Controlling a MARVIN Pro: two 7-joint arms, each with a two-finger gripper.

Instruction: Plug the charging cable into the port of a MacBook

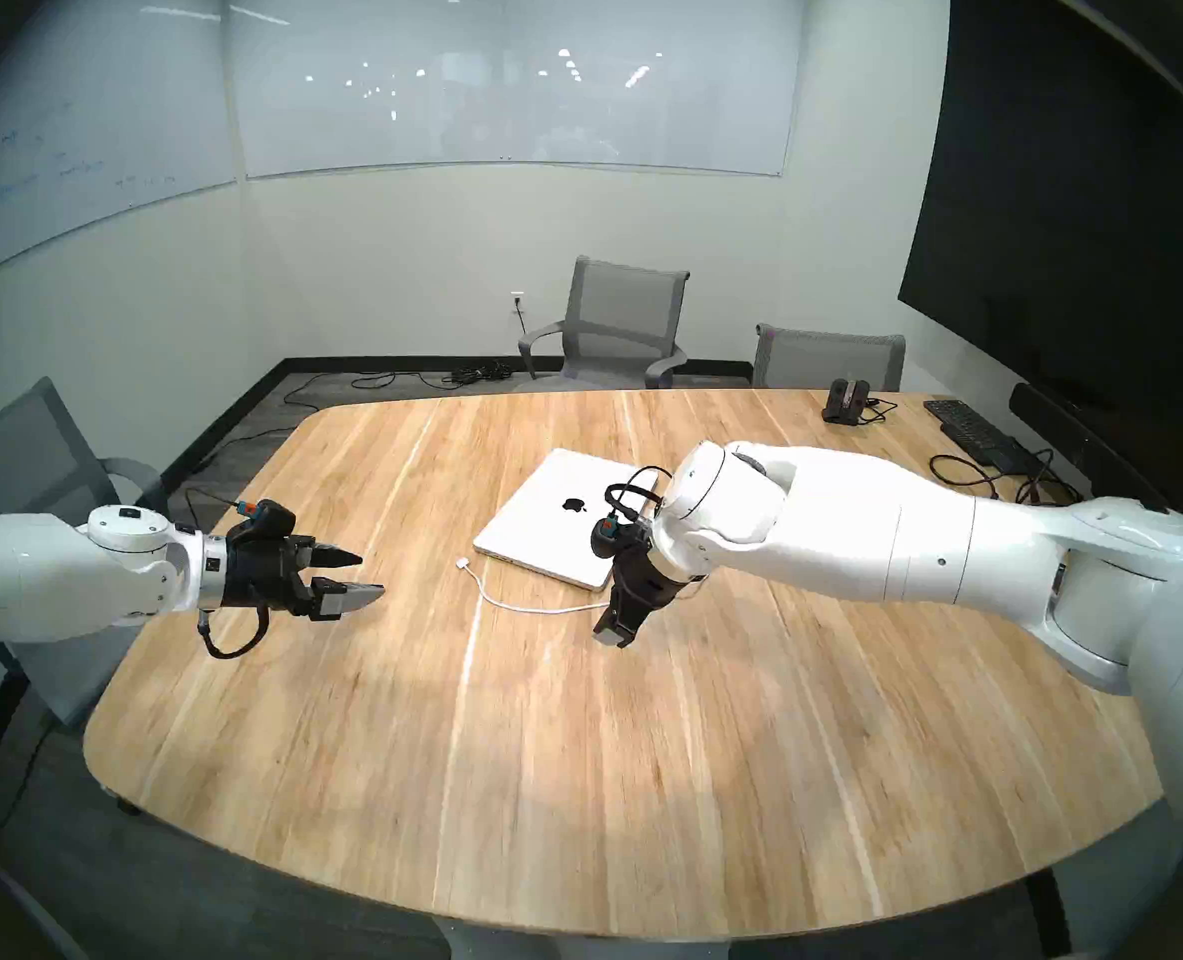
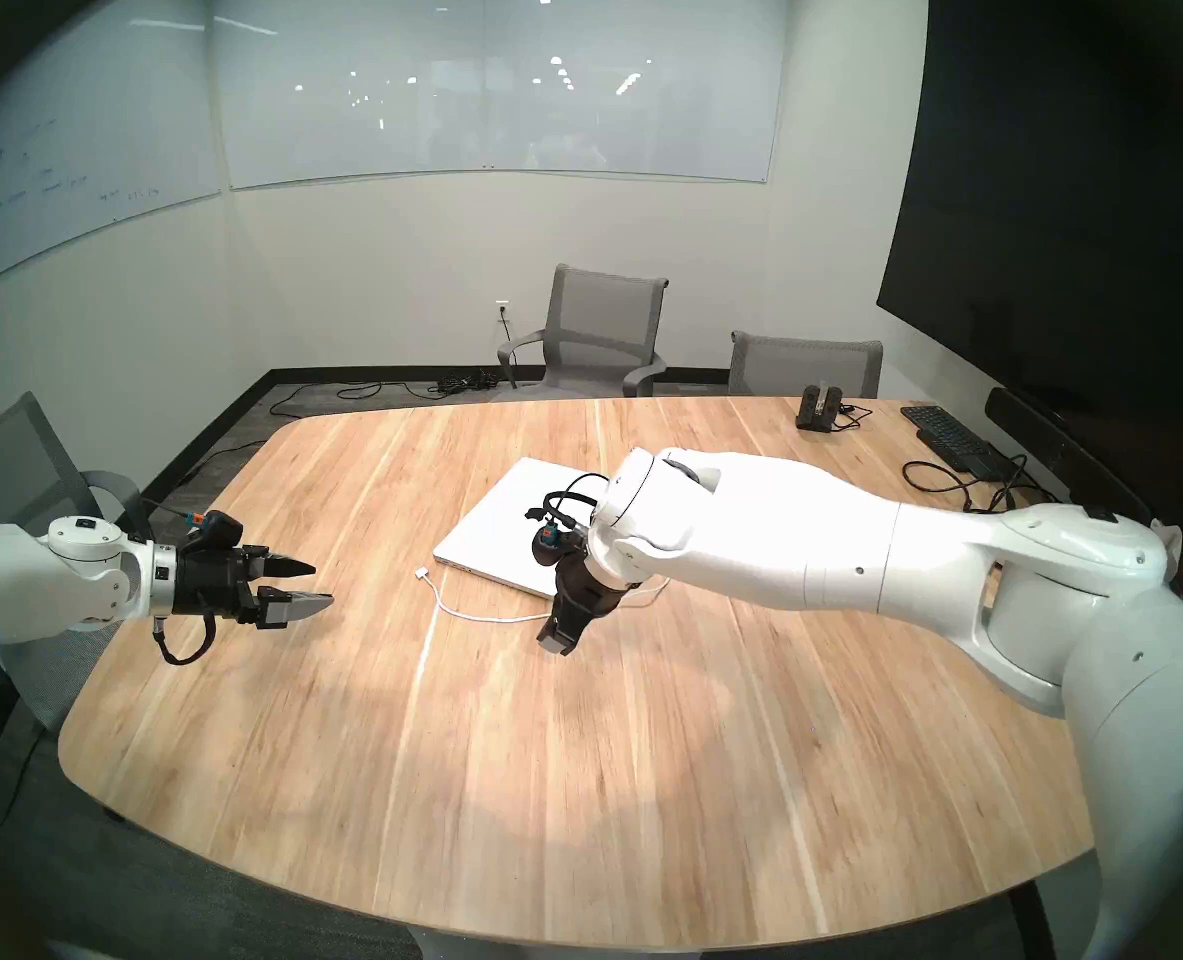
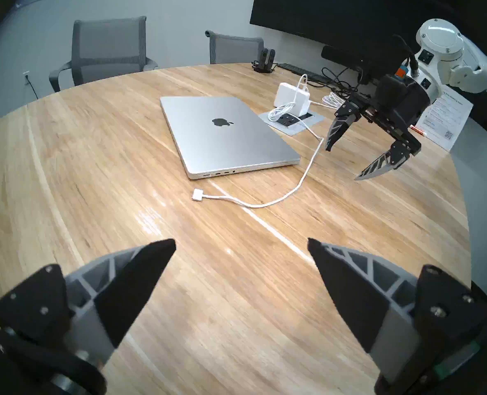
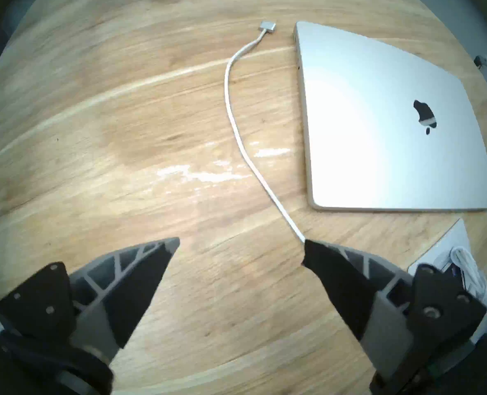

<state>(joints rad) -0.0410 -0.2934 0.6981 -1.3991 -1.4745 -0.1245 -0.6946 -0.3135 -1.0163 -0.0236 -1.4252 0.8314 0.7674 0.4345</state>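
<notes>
The closed silver MacBook [image 1: 547,522] lies mid-table, Apple logo up; it also shows in the left wrist view [image 3: 225,132] and the right wrist view [image 4: 379,115]. Its side ports [image 3: 219,173] face my left arm. The charging cable [image 1: 526,605] lies loose on the wood. Its plug [image 3: 196,197] rests just in front of that side, apart from it, and also shows in the right wrist view [image 4: 268,25]. My right gripper [image 4: 241,240] is open and empty, pointing down over the cord near the laptop's near corner. My left gripper [image 1: 369,575] is open and empty, hovering at the left.
A white power adapter [image 3: 292,98] and a coiled white cable [image 3: 279,112] sit on a grey table power panel [image 3: 293,129] beyond the laptop. A black keyboard [image 1: 976,432], black cables [image 1: 976,474] and a small dock [image 1: 845,401] are far right. Grey chairs [image 1: 616,328] ring the table.
</notes>
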